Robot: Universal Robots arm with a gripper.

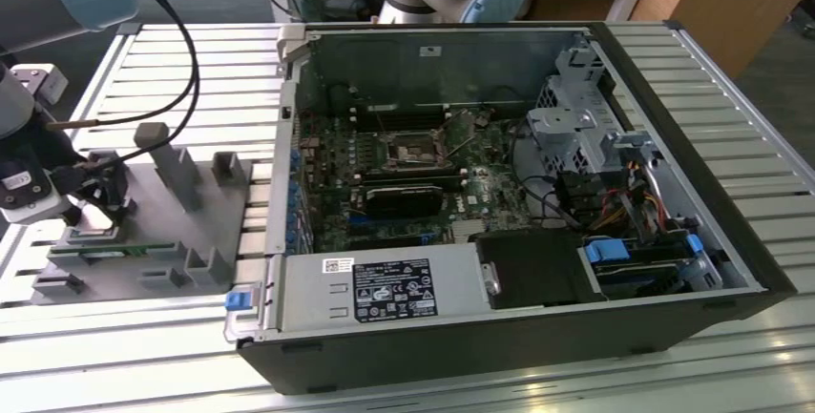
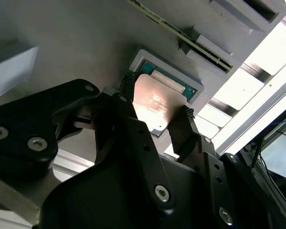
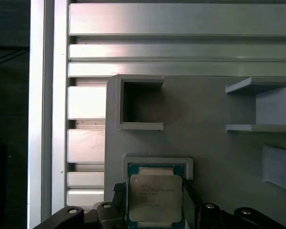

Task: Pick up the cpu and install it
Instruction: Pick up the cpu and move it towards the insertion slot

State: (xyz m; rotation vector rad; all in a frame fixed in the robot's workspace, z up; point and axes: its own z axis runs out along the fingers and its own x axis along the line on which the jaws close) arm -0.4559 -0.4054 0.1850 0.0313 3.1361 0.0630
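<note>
Claw open around the chip at the parts holder, well apart from the open computer.
Gripper (image 1: pixel 87 205) is down over the grey moulded parts holder (image 1: pixel 172 241) at the exterior view's left, on the slatted aluminium table (image 1: pixel 114 341). The small square cpu with a silvery metal top (image 3: pixel 155 198) lies in its shallow walled pocket, which keeps it square and level for a grab. The black fingers (image 2: pixel 193 138) straddle two opposite edges, by my reading, sparing the flat top. Lift-off from the pocket can't be judged. The motherboard's bare socket (image 1: pixel 414 153) sits inside the black case.
</note>
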